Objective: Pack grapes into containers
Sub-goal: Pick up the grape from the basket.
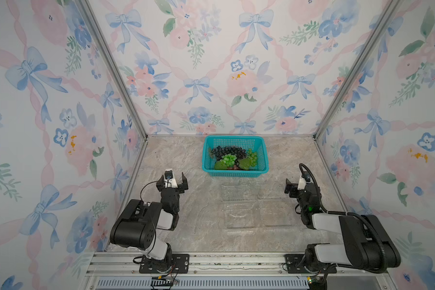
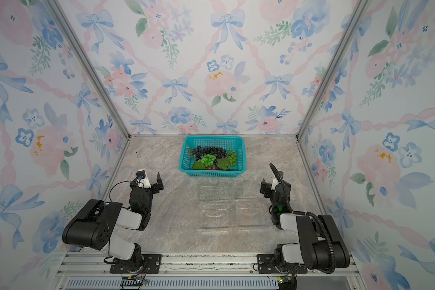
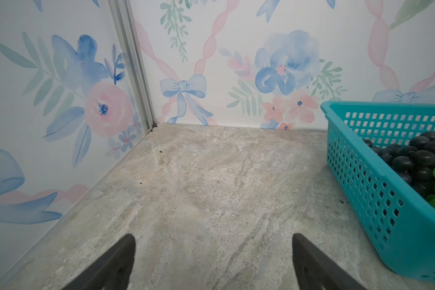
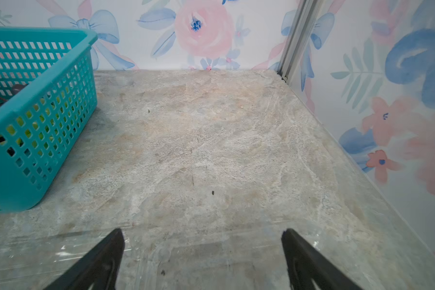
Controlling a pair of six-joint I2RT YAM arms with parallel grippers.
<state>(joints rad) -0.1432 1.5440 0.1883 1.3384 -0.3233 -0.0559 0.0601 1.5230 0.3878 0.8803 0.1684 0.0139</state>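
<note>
Stock: grapes (image 1: 234, 158), green and dark bunches, all heaped in the teal basket (image 1: 235, 173) at the back of the counter (image 1: 186, 155).
Containers (image 1: 256, 208): clear, empty, just in front of it.
Left end effector (image 3: 214, 236), right end effector (image 4: 202, 232): spread, holding nothing.
Hazards: tangled bunches could lift together; the light containers could skid or tip when a bunch is pushed in.

Basket: teal plastic mesh basket (image 1: 234, 172), middle of the marbled stone-look tabletop's (image 1: 199, 233) back edge
Grapes: green and dark round grape bunches (image 1: 230, 154), in the basket
Containers: clear plastic clamshell containers (image 1: 239, 213), side by side, just before the basket
</note>
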